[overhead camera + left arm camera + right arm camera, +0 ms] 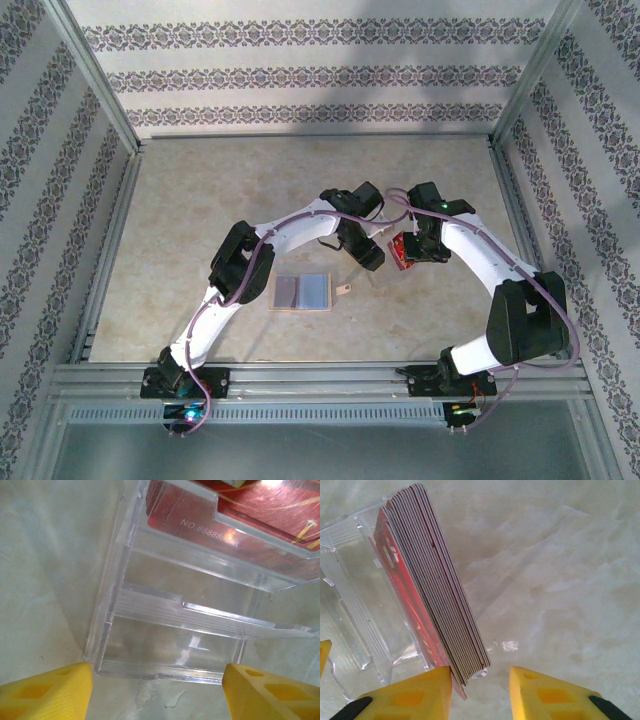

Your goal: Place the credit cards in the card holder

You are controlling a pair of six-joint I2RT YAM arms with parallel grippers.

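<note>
The credit cards are a thick red-faced stack standing on edge in a clear plastic stand. My right gripper is open around the stack's near end. Its left finger touches the stack and a gap separates the right finger from it. In the left wrist view the red cards sit in the stand's back tier. My left gripper is closed on the stand's front corners. The tan card holder lies open and flat, left of both grippers.
The holder's small snap tab points right, towards the grippers. Patterned walls and metal rails close in the beige table. Both arms arch over the table's middle, with their wrists nearly touching.
</note>
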